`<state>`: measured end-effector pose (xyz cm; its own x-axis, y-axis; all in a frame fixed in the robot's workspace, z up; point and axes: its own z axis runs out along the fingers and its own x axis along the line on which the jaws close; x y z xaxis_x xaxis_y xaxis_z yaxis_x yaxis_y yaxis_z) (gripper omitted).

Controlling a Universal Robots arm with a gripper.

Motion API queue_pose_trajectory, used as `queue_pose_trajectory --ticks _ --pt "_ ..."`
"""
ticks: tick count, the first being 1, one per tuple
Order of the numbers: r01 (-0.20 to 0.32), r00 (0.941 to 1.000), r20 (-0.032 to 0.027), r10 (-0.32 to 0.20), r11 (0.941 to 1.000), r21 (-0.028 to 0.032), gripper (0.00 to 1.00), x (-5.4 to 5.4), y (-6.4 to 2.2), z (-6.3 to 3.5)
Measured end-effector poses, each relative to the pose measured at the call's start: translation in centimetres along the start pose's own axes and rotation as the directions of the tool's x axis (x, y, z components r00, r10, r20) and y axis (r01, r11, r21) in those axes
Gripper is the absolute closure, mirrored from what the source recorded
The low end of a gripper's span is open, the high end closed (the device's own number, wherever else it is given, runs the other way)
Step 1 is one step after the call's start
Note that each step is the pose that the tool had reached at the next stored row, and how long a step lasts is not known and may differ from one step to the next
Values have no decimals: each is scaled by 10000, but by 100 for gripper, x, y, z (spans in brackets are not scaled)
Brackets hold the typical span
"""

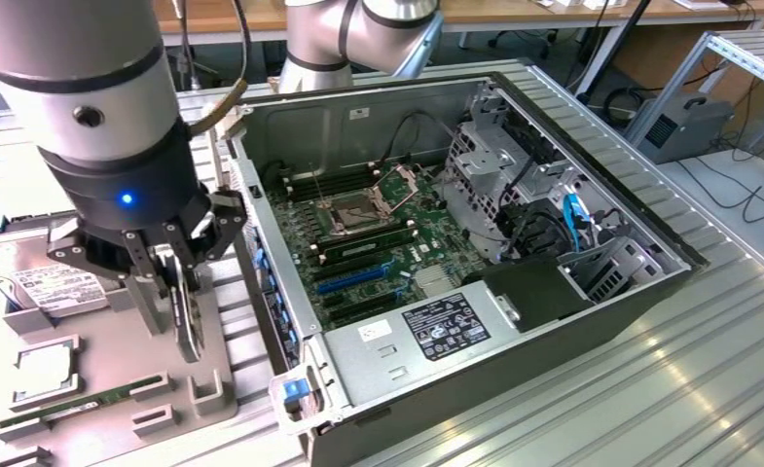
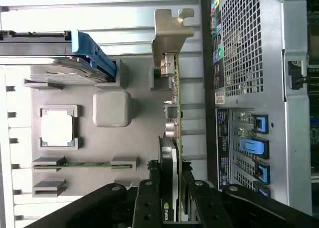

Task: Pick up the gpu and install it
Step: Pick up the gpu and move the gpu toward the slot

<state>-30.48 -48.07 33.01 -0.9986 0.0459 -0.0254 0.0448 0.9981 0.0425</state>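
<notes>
The gripper (image 1: 174, 316) (image 2: 172, 190) hangs at the exterior view's left, its fingers pinching the graphics card (image 1: 191, 341) (image 2: 170, 156) from both flat sides. The card stands on edge, over the gray tray (image 1: 213, 409) (image 2: 137, 133) and just beside the outer wall of the computer case (image 1: 395, 384) (image 2: 249, 44). In the wrist view the card's metal bracket (image 2: 172, 29) sits at the end far from the fingers. Whether the card's lower edge touches the tray cannot be told.

Farthest to the exterior view's left a hard drive (image 1: 38, 282) (image 2: 47, 76) lies at the tray's far end. Nearer the camera a square chip (image 1: 44, 368) (image 2: 57, 127) sits in its own pocket, and next to it a thin green memory stick (image 1: 81, 402) (image 2: 84, 164) stands in a pair of holders.

To the right of the tray the case lies on its side with the cover off. Inside are the green main board (image 1: 382, 238), an empty processor socket (image 1: 355, 209), and a metal box with a black label (image 1: 444, 326). At the far right sits a metal drive cage (image 1: 486, 165) and a blue cable (image 1: 572, 219).
</notes>
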Motion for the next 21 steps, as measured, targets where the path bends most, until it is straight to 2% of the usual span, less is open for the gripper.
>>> queue_pose_trajectory --ticks 10,12,15,18,19,21 --pt "1 10000 0 -1 10000 0 73 -14 23 -547" --pt "0 10000 0 0 10000 0 73 -19 30 -711" --pt "0 10000 -1 0 10000 1 73 -23 37 -878" --pt "0 10000 0 0 10000 -1 73 -29 47 -1125" --pt "0 10000 -1 0 10000 1 73 -30 49 -1161" --pt "0 10000 0 0 10000 -1 73 -30 49 -1162"
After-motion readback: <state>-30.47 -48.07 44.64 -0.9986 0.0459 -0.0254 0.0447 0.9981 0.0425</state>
